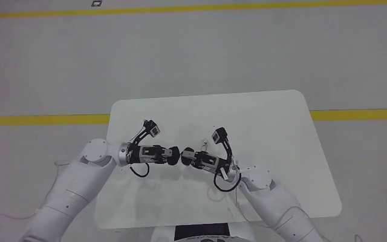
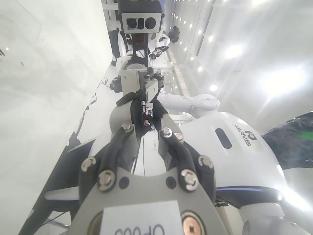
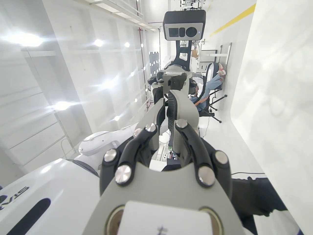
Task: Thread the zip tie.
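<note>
Top view, looking down on a white counter [image 1: 278, 121]: left hand [image 1: 174, 156] and right hand [image 1: 187, 155] tip to tip above its middle, forearms angled in from either side. Left wrist view: grey fingers [image 2: 119, 117] drawn narrow, converging to a pinch at the tips, black pads lining the inner faces, the right hand's tips just beyond, touching or nearly so. Right wrist view: same narrow set, fingers [image 3: 187, 108] nearly together, only a thin slit between ribbed black pads. No telling the zip tie apart from the dark pads where the tips meet; cannot tell which hand, if either, grips it.
</note>
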Tool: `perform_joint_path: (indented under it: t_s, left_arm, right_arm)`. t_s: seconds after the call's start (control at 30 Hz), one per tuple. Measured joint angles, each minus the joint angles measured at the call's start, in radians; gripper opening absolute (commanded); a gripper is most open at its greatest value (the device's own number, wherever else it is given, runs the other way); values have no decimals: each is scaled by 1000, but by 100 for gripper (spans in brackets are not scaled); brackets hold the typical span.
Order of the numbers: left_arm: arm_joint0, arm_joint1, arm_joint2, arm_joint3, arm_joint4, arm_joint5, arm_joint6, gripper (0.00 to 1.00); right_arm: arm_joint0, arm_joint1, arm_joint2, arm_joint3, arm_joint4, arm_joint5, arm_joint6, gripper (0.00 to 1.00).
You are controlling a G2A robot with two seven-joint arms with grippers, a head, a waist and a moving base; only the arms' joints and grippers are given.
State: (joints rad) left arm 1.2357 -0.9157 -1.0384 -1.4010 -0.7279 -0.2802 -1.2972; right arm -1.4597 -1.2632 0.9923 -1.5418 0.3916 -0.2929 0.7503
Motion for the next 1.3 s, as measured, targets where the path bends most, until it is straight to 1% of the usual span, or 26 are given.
perform_joint_path:
  t_s: [0.33,0.47,0.7,0.77,0.97,1.3]
  left_arm:
    - [-3,-2,2,8,-8,0,5,9]
    - [-6,-3,8,7,-1,2,19,11]
    - [-7,-7,15,3,-3,2,42,11]
    - [-7,-7,15,3,-5,1,47,9]
    - [-5,-8,13,6,-9,3,60,6]
    - [-3,-8,11,5,-7,9,62,8]
  right_arm:
    - [-3,-2,9,14,60,-19,-40,0]
    - [-3,-4,3,15,50,-19,-67,0]
    - [-1,-4,-7,11,22,-15,-90,0]
    - [-2,-4,-7,10,16,-14,-93,0]
    - [-4,-2,-5,6,-1,-13,-92,0]
    - [-6,2,-6,3,-3,-19,-72,0]
